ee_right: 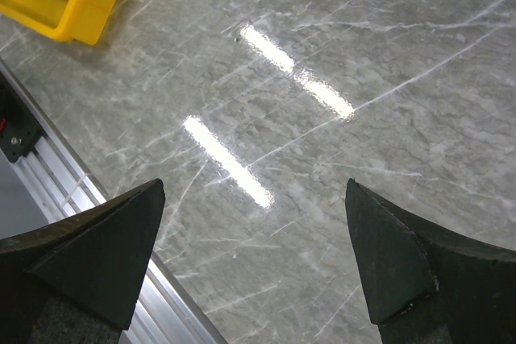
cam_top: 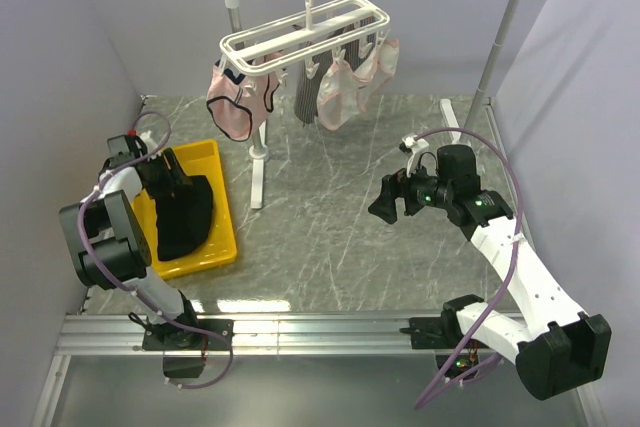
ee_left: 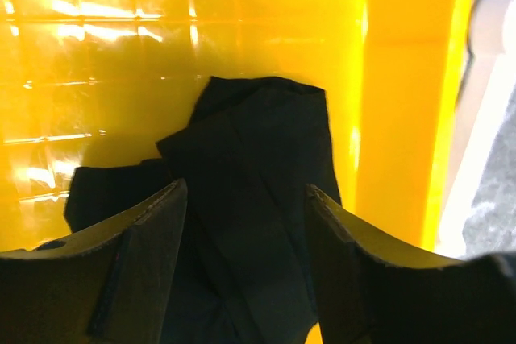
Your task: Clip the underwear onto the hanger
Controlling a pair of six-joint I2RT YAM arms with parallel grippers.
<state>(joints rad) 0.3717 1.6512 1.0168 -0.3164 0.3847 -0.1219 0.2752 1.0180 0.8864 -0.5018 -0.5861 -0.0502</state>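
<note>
The black underwear (cam_top: pixel 188 219) lies crumpled in a yellow tray (cam_top: pixel 228 209) at the left. In the left wrist view the underwear (ee_left: pixel 258 151) fills the gap between my left fingers. My left gripper (cam_top: pixel 180 187) (ee_left: pixel 246 185) is open, low over the tray (ee_left: pixel 403 118), with its jaws on either side of a fold of the fabric. The white hanger (cam_top: pixel 305 32) hangs by its hook from the grey rail at the back. My right gripper (cam_top: pixel 390 209) (ee_right: pixel 254 183) is open and empty above the bare marble table, right of centre.
Pale pink underwear (cam_top: pixel 235 97) and a grey striped garment (cam_top: pixel 303 97) hang clipped to the hanger. The rail stand (cam_top: pixel 262 162) has a post right of the tray and another (cam_top: pixel 500 42) at the back right. An aluminium rail (ee_right: pixel 56 191) runs along the table's near edge.
</note>
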